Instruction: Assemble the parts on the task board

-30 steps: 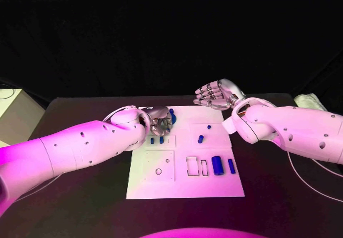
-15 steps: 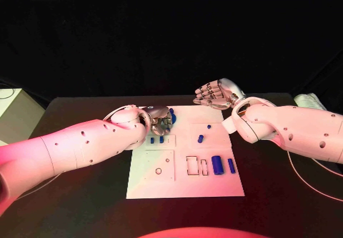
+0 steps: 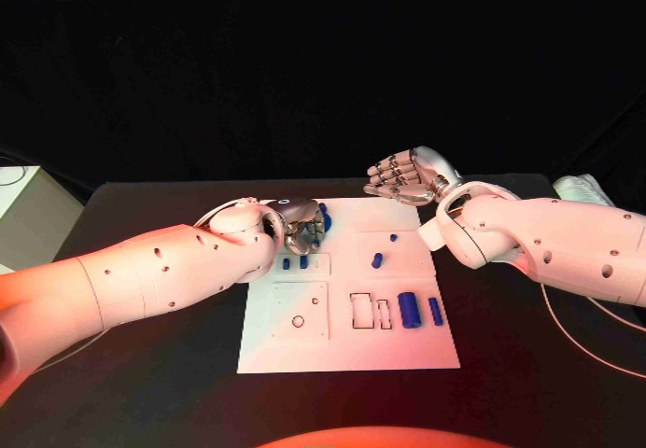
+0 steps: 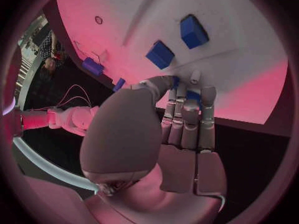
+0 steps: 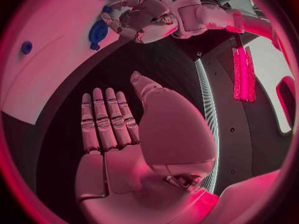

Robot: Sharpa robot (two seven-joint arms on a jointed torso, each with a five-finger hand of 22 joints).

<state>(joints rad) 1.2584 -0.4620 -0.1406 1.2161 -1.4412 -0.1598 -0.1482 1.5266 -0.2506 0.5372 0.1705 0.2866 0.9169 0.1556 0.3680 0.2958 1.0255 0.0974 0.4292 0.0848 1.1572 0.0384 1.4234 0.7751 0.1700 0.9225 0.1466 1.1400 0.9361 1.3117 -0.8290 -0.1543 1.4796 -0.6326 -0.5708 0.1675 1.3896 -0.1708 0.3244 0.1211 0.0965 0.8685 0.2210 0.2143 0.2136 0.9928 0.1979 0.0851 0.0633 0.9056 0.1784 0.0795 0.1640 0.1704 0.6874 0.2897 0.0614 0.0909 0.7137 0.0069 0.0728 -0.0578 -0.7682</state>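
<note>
The left hand (image 3: 299,227) works at the far left corner of the task board (image 3: 347,355), fingers bunched downward over a blue part (image 3: 323,218) that shows just past its fingertips. In the left wrist view the fingertips (image 4: 194,76) touch the white surface beside a small pale peg, with a sliver of blue under them and two blue blocks (image 4: 160,54) standing in their sockets just beyond; whether the hand actually grips the blue part or only presses on it cannot be told from these views. The right hand (image 3: 408,177) hovers off the far edge of the board, well apart from the left, holding nothing, its fingers straight and side by side with the thumb apart. The step in hand appears to be seating a small blue peg in the free slot beside the two blue blocks. To do this well, the left hand should keep the part square to its socket and press straight down rather than at a slant, since a tilted part is likely to jam. The fingertips should stay clear of the two seated blocks nearby. The blue cylinder (image 3: 408,310) and the slimmer blue pin (image 3: 436,312), lying nearer the robot on the right hand's side, seem to be still unseated.
</note>
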